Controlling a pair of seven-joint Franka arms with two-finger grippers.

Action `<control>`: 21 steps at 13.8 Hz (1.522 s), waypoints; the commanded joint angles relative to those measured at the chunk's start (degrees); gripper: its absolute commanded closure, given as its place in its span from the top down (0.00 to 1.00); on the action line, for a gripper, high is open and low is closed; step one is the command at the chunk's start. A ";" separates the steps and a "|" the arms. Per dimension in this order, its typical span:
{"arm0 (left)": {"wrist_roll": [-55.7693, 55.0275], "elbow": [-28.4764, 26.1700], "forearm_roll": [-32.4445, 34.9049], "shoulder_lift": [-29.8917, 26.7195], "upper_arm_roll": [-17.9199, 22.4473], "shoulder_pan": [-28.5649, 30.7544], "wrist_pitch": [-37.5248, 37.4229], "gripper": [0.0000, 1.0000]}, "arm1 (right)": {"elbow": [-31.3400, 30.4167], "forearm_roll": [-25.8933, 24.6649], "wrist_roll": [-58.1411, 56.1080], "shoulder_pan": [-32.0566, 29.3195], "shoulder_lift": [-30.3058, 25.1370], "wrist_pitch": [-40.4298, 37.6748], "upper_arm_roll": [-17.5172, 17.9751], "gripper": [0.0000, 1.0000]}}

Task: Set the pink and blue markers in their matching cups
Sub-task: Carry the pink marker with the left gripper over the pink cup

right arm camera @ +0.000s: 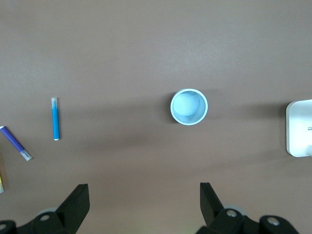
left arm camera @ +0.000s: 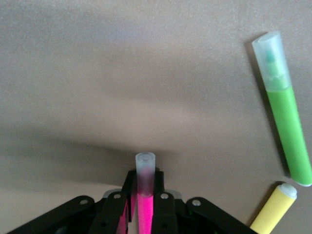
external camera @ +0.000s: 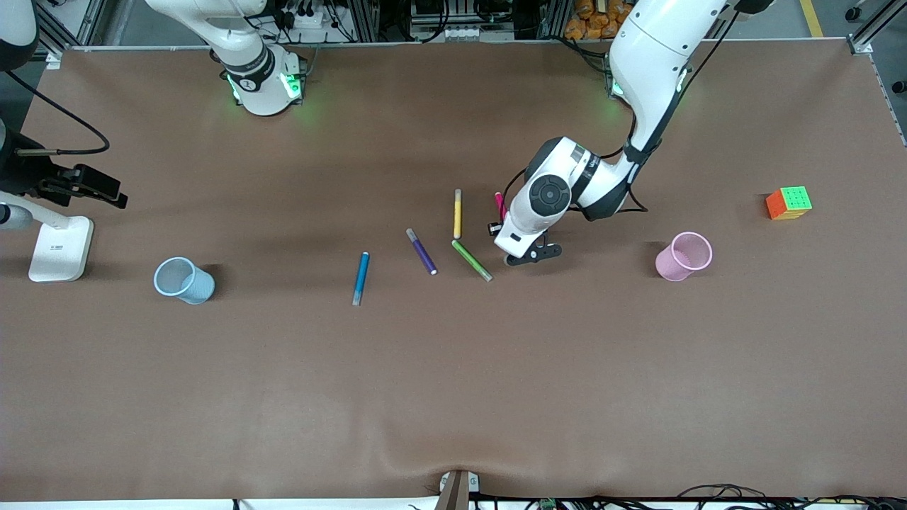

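Observation:
My left gripper (external camera: 498, 228) is shut on the pink marker (external camera: 499, 205), low over the table beside the green and yellow markers. In the left wrist view the pink marker (left arm camera: 145, 209) stands between the closed fingers (left arm camera: 163, 207), its pale cap sticking out past them. The blue marker (external camera: 361, 278) lies flat between the purple marker and the pale blue cup (external camera: 184, 280). The pale pink cup (external camera: 684, 256) stands upright toward the left arm's end. My right gripper (right arm camera: 144, 190) is open and empty, high over the table, with the blue cup (right arm camera: 189, 107) and the blue marker (right arm camera: 55, 119) below it. It shows in the front view.
A purple marker (external camera: 421, 251), a green marker (external camera: 471, 260) and a yellow marker (external camera: 458, 213) lie close to my left gripper. A coloured puzzle cube (external camera: 789, 202) sits farther from the front camera than the pink cup. A white stand (external camera: 60, 248) is at the right arm's end.

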 commanded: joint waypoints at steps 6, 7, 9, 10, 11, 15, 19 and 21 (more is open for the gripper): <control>-0.91 0.15 7.13 -8.98 0.85 3.40 -6.70 0.00 | 0.06 0.80 -0.39 -0.44 0.01 0.17 0.27 1.00; -0.91 -0.02 9.32 -11.01 0.85 3.84 -8.55 0.00 | 0.06 0.80 -0.39 -0.44 0.01 0.17 0.36 1.00; -0.57 -0.02 13.81 -14.61 0.76 5.33 -12.16 0.00 | 0.06 0.80 -0.39 -0.44 0.01 0.08 0.36 1.00; -0.39 -0.37 15.83 -16.54 0.67 6.04 -12.78 0.00 | 0.06 0.80 -0.39 -0.44 0.01 0.08 0.36 1.00; 0.14 -0.90 17.50 -18.65 0.67 6.57 -13.48 0.00 | 0.06 0.80 -0.39 -0.44 0.01 0.08 0.36 1.00; 8.99 -1.60 18.13 -23.15 0.06 12.44 -13.67 0.00 | 0.23 0.80 -0.39 -0.35 0.10 -0.01 0.36 1.00; 17.17 -2.92 17.26 -27.28 -0.03 16.76 -13.40 0.00 | 1.20 1.06 -0.39 -0.35 3.60 0.00 0.36 1.00; 22.61 -4.24 17.08 -29.56 -0.03 19.30 -12.79 0.00 | 2.17 0.98 -0.39 0.43 6.68 0.08 0.54 1.00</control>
